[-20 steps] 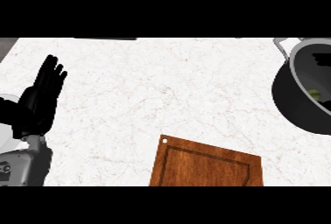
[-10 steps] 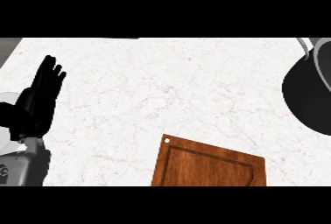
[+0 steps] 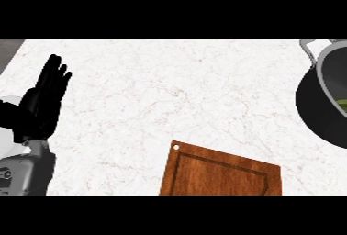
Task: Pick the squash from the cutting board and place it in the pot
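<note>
White marble counter (image 3: 176, 101), wooden cutting board (image 3: 220, 172), round black pot (image 3: 318, 103), left robot hand (image 3: 44, 98) open, empty.

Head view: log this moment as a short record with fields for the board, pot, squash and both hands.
cutting board: wooden, at the lower middle of the counter, nothing on the part that shows
pot: dark, at the right edge, partly cut off
squash: a green sliver shows inside the pot at the frame edge
left hand: at the left edge, open, fingers up, resting, holding nothing
right hand: not in view
counter: white marble
</note>
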Controlling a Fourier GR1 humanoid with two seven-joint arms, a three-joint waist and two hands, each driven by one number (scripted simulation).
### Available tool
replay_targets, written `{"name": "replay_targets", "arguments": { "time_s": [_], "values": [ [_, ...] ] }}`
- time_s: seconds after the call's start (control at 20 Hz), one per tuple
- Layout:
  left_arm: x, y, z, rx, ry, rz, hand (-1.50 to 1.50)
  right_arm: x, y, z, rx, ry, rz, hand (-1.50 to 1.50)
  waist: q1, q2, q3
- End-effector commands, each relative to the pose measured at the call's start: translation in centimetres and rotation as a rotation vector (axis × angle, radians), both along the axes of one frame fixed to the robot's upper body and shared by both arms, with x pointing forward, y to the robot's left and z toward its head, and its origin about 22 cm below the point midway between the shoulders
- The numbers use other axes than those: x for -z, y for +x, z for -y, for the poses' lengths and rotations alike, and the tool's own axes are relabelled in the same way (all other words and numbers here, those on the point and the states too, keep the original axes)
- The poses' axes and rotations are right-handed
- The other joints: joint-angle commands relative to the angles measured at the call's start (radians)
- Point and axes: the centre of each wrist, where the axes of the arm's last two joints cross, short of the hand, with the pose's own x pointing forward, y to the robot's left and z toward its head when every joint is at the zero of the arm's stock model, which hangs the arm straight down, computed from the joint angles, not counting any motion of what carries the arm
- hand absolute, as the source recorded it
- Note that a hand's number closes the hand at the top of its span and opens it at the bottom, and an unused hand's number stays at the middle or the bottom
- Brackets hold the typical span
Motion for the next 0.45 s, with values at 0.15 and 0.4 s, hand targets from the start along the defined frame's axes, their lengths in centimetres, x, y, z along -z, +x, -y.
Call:
{"name": "replay_targets", "arguments": {
  "time_s": [0.15,0.4],
  "values": [
    [-0.5,0.0,0.5,-0.002,0.009,-0.001,0.00,-0.1,-2.3,1.8,-0.145,0.046,0.059,-1.50,-0.002,0.001,0.005],
    [-0.2,-0.6,0.9,0.023,-0.016,0.007,0.00,-2.7,-2.9,2.9,-0.095,0.032,0.043,-1.50,0.022,0.002,0.005]
  ]
}}
